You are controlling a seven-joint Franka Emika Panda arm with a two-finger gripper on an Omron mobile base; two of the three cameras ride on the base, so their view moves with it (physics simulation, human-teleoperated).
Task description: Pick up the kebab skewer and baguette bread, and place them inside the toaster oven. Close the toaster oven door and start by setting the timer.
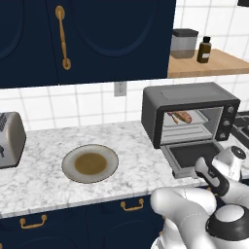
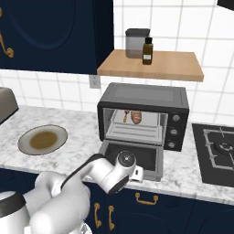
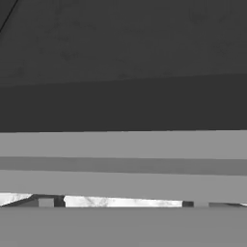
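The dark grey toaster oven (image 1: 189, 95) (image 2: 141, 93) stands on the counter with its toaster oven door (image 1: 189, 153) (image 2: 148, 153) dropped flat. On the wire rack inside lie the kebab skewer (image 1: 173, 118) (image 2: 125, 115) and, to its right, the golden baguette bread (image 1: 184, 116) (image 2: 136, 117). My hand sits low at the door's front edge. In the hand view the dark door panel and its grey bar handle (image 3: 120, 164) are very close. My gripper (image 3: 120, 202) is open, its fingertips (image 3: 46, 201) far apart at the bottom, holding nothing.
A round plate (image 1: 90, 164) (image 2: 42, 139) lies on the marble counter left of the oven. A silver toaster (image 1: 9, 138) stands at the far left. The oven's knobs (image 2: 174, 130) run down its right side. A stove (image 2: 219, 151) is to the right, and a wooden shelf (image 2: 155, 64) hangs above.
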